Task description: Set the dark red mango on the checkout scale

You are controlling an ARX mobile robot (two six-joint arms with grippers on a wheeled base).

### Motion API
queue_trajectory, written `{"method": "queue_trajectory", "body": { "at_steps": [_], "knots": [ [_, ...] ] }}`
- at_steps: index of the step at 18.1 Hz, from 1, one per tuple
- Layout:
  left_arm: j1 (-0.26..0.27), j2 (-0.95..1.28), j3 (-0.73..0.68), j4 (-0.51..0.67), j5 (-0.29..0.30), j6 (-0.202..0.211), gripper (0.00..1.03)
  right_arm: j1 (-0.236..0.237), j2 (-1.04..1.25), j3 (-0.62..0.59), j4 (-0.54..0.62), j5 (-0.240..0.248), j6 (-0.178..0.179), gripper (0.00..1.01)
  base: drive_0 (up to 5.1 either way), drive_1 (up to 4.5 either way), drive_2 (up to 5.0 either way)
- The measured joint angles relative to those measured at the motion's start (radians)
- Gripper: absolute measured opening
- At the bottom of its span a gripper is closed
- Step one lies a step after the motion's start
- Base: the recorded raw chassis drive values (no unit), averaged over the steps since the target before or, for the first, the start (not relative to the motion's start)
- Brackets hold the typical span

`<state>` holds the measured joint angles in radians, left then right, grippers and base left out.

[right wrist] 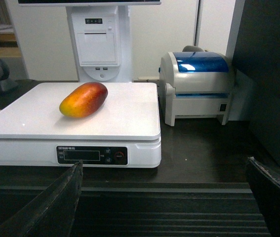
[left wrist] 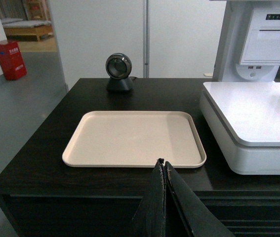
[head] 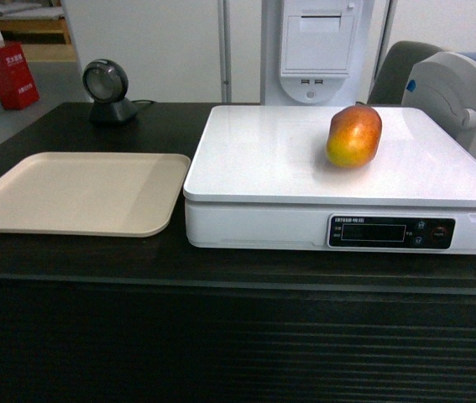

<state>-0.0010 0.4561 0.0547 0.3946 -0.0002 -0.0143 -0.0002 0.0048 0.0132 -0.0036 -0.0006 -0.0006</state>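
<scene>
The dark red mango (head: 354, 135) lies on the white scale (head: 271, 159), right of the platform's middle; in the right wrist view the mango (right wrist: 83, 99) rests on the scale (right wrist: 120, 118) towards its left. The scale stands on the dark checkout counter (head: 95, 252). My right gripper (right wrist: 164, 170) is open and empty, held back in front of the counter's ribbed face, with its fingers (right wrist: 56, 202) wide apart. My left gripper (left wrist: 162, 165) is shut on nothing, just short of the counter's front edge. Neither gripper shows in the head view.
A beige tray (head: 70, 193) lies left of the scale. A round barcode scanner (head: 107, 91) stands at the back left. A white and blue label printer (right wrist: 196, 86) sits right of the scale, a receipt printer stand (head: 317, 46) behind it. A red box (head: 7, 74) is on the floor far left.
</scene>
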Motion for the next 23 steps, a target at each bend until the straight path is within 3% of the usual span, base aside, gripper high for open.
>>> {"method": "queue_trajectory", "body": {
  "at_steps": [11,17,19,23],
  "knots": [
    [0.000,-0.177,-0.045,-0.109,0.000,0.000,0.02,0.000,0.000,0.000,0.000,0.000,0.000,0.98,0.0,0.00,0.0],
    [0.000,-0.283,-0.045,-0.221,0.000,0.000,0.02,0.000,0.000,0.000,0.000,0.000,0.000,0.98,0.0,0.00,0.0],
    [0.000,-0.428,-0.045,-0.408,-0.001,0.000,0.02,0.000,0.000,0.000,0.000,0.001,0.000,0.98,0.0,0.00,0.0],
    [0.001,-0.446,-0.044,-0.401,0.000,0.000,0.02,0.000,0.000,0.000,0.000,0.000,0.000,0.98,0.0,0.00,0.0]
  ]
}}
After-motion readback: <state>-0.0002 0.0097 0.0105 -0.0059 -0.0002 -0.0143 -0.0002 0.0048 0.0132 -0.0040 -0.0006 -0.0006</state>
